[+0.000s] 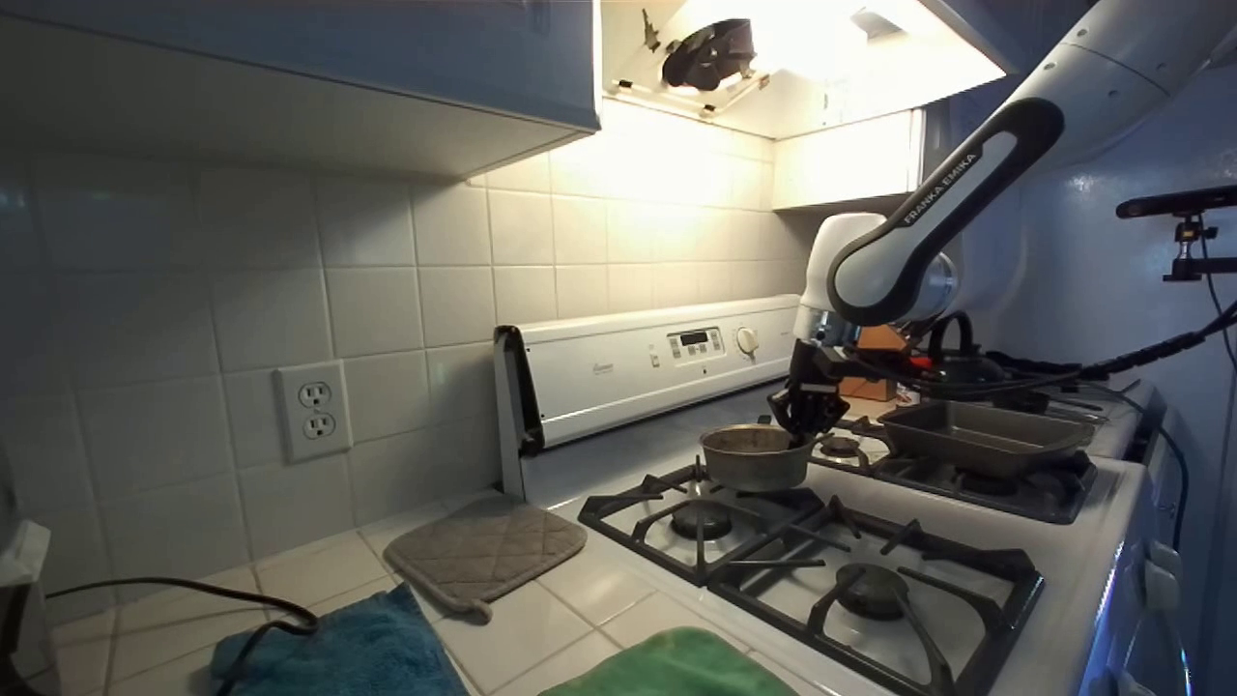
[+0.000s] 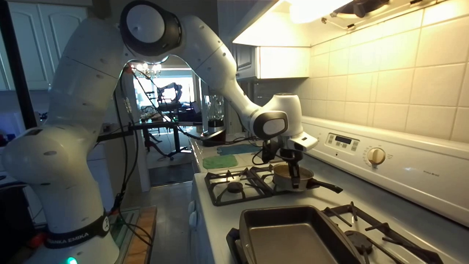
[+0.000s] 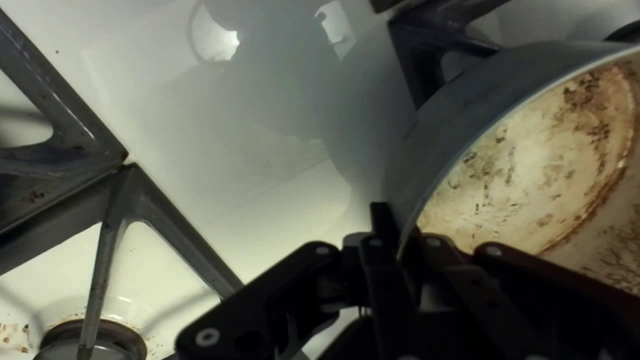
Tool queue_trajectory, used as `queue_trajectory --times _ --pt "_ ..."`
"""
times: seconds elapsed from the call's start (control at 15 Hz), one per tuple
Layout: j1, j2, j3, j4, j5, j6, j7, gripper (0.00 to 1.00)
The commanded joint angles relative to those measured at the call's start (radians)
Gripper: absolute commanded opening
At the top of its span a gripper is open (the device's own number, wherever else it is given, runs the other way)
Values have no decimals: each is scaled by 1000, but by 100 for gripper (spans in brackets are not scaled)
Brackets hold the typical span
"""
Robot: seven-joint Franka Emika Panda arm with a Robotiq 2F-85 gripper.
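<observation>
White stovetop (image 2: 221, 217) with dark grates (image 3: 70, 105) fronts a tiled wall (image 2: 395, 88), the claw (image 3: 401, 232) pinching a saucepan (image 1: 754, 469) by its rim (image 3: 500, 119).

Hood lamp (image 2: 315, 9) clips to white, glaring off backsplash (image 1: 657, 184); cabinet (image 1: 290, 106) dim. Wrist view: soft shadows on stovetop (image 3: 250, 120), tool (image 3: 402, 227) nearly black.

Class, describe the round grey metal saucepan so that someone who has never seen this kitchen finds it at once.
Start at the white gas stove and find the black two-fingered gripper over it. It grips the rim of the round grey metal saucepan, stained brown inside. Unlike the rectangular dark metal baking pan, the saucepan is round with a black handle.
</observation>
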State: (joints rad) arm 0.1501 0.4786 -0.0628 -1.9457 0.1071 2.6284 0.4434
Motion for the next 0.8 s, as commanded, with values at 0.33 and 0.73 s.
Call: queue_trajectory --times 0.33,0.73 --pt "40 -45 -63 -49 -43 21 132 1" --pt "48 -49 -99 -47 -75 28 200 1"
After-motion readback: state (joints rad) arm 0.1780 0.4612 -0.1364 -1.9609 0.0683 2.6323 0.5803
